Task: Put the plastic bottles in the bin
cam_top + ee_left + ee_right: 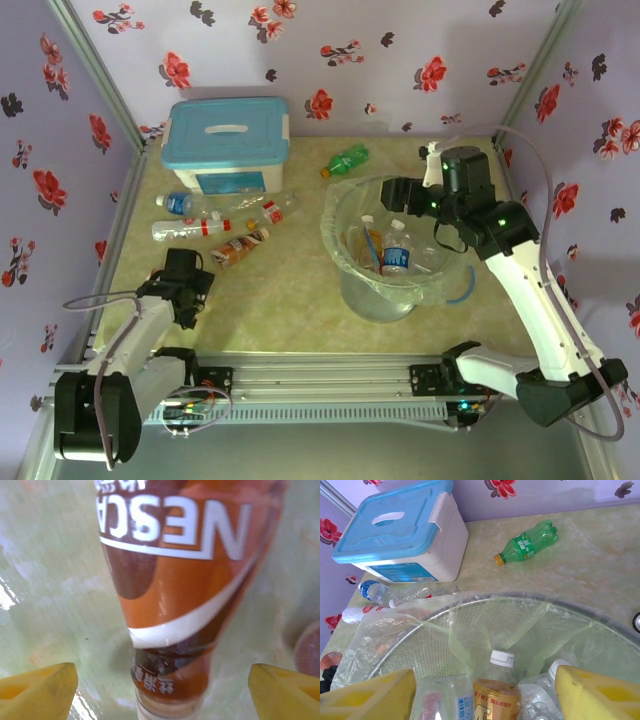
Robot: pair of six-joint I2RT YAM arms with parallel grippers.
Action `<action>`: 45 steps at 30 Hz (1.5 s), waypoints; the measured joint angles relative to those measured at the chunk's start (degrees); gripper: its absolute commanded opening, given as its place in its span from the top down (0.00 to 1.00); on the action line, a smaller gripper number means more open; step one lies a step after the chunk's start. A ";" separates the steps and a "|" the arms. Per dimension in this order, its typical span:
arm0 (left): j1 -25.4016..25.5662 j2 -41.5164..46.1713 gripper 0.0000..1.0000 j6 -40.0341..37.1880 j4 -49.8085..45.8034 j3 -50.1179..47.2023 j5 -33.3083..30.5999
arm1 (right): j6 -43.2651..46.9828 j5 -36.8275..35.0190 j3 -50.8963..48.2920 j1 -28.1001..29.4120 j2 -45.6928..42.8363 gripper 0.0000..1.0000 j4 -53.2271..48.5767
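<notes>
Obs: left gripper (161, 692) fingers apart, straddling the neck of the orange bottle (185, 580), which lies on the worktop (50, 580) at 9 o'clock from the bin (340, 215). Contact unclear, probably none. Advice: lower, grip label body not tapered neck. The right gripper (482, 695) is spread and empty over the bin.

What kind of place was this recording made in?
Probably a staged lab test cell rather than a real room: floral wallpaper panels on an aluminium frame enclose a small tabletop, with a mounting rail along its near edge.

white box (228, 183) with blue lid (226, 132), back left.
</notes>
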State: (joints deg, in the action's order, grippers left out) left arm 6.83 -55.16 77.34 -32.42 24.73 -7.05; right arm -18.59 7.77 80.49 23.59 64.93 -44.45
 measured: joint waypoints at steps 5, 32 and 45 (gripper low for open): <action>-0.11 -1.51 0.20 1.95 1.09 -0.50 -0.79 | 0.15 0.02 -1.95 -0.11 -0.35 0.24 -0.15; -0.22 12.85 0.77 -4.33 1.49 -0.44 -3.50 | -0.22 -0.35 -3.72 -1.11 -1.81 0.25 -0.33; 1.42 20.02 1.00 -10.38 -0.72 4.57 -3.50 | -3.13 2.45 -6.36 -1.11 -2.19 0.30 3.87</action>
State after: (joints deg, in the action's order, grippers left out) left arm 8.25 -35.14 66.96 -33.15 29.30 -10.55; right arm -21.71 10.22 74.13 22.48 62.74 -40.58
